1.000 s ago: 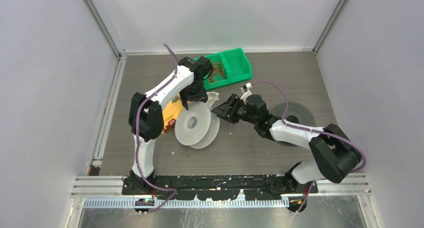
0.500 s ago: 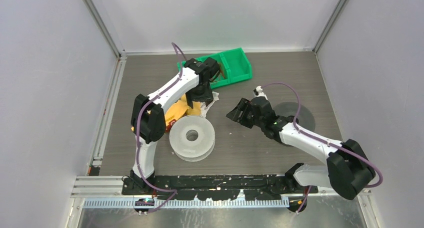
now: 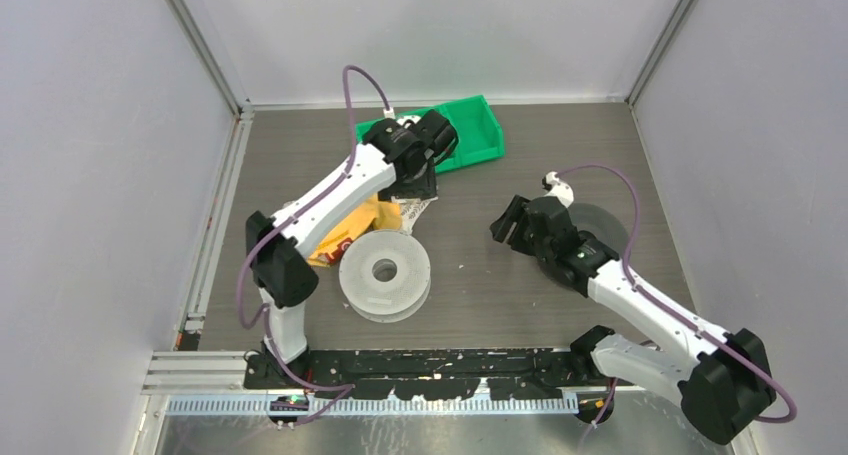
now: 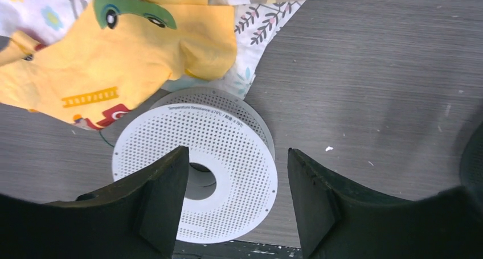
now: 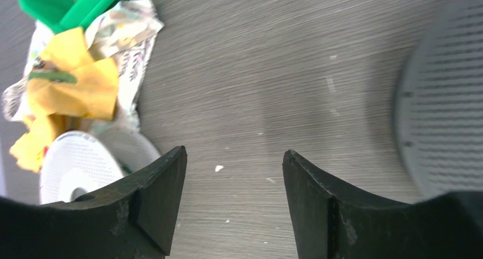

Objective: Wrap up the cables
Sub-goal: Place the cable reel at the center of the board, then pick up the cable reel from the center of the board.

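The white perforated spool (image 3: 385, 273) lies flat on the table; it also shows in the left wrist view (image 4: 196, 179) and the right wrist view (image 5: 80, 168). A thin dark green cable (image 4: 104, 138) pokes out by the spool's left rim. The other cables are hidden: my left arm covers the bin's left part. My left gripper (image 3: 418, 183) hangs open and empty above the table between bin and spool (image 4: 236, 152). My right gripper (image 3: 503, 227) is open and empty over bare table right of the spool (image 5: 234, 151).
A green bin (image 3: 475, 130) stands at the back. Crumpled yellow and patterned cloths (image 3: 355, 225) lie between bin and white spool, touching the spool's far rim (image 4: 125, 48). A grey spool (image 3: 600, 230) lies flat under my right arm (image 5: 444, 116).
The white spool went from tilted to lying flat. My left gripper rose and moved back toward the bin. My right gripper drew back to the right.
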Available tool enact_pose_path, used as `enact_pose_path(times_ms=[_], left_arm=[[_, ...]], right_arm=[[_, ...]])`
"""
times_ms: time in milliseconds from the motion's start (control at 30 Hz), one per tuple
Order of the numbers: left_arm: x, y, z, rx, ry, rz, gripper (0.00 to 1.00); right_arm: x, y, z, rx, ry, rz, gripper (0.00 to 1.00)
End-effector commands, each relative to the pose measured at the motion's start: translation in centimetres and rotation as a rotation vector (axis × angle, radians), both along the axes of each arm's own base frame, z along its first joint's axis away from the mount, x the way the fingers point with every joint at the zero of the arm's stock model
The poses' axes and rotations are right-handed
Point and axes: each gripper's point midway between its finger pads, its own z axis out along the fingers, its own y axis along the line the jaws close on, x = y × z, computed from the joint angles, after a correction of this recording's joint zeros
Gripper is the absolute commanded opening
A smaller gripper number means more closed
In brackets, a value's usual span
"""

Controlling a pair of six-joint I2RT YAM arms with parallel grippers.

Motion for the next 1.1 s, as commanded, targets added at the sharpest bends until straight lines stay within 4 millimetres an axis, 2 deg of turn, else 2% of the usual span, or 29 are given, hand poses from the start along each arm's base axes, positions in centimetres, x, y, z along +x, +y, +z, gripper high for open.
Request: enact_pose_path(times_ms=[0,100,167,333,433,533,600,667,800,900,1000,1067], left_arm=[[-0.3,1.0,6.2,-0.013,-0.205,-0.060,0.65],[-1.4,-1.5,6.8,-0.053,-0.266,-0.201,0.65],[-2.3,-3.8,6.2,-0.089,-0.268,-0.289,0.65],[-4.6,-10.6,4.0,-0.141,-0.192,-0.479,0.64],[-5.1,-12.8,1.2,-0.115,-0.109,-0.512,0.63],[-4.6,-13.1,0.5,-0.108,-0.102,-0.503,0.63],[-4.4,-13.2,1.0,-0.129,-0.115,-0.506,0.63],[-4.1,-12.9,1.5,-0.153,-0.118,-0.502,0.64],[-3.0,-11.2,1.9,-0.210,-0.104,-0.452,0.64],[-2.0,-9.3,1.9,-0.254,-0.089,-0.395,0.64],[-1.1,-7.8,2.2,-0.264,-0.104,-0.365,0.64],[-0.5,-6.9,2.1,-0.281,-0.086,-0.338,0.64]], right_arm=[[0.3,-5.1,2.3,-0.163,-0.074,-0.150,0.70],[-0.1,-8.9,3.8,-0.249,-0.099,-0.269,0.82],[-0.1,-11.0,4.8,-0.260,-0.117,-0.334,0.92],[0.7,-15.1,6.2,-0.275,-0.107,-0.445,0.96],[2.0,-16.5,5.5,-0.236,-0.047,-0.464,0.97],[3.6,-17.3,3.5,-0.157,0.030,-0.476,0.98],[4.3,-18.2,2.0,-0.136,0.080,-0.499,0.98],[4.7,-18.2,0.9,-0.132,0.111,-0.494,0.98],[5.2,-16.7,-1.3,-0.073,0.158,-0.442,0.98],[5.3,-14.5,-2.5,0.037,0.173,-0.382,0.98],[5.5,-12.3,-2.9,0.129,0.174,-0.316,1.00],[5.7,-11.3,-3.0,0.118,0.191,-0.272,1.00]])
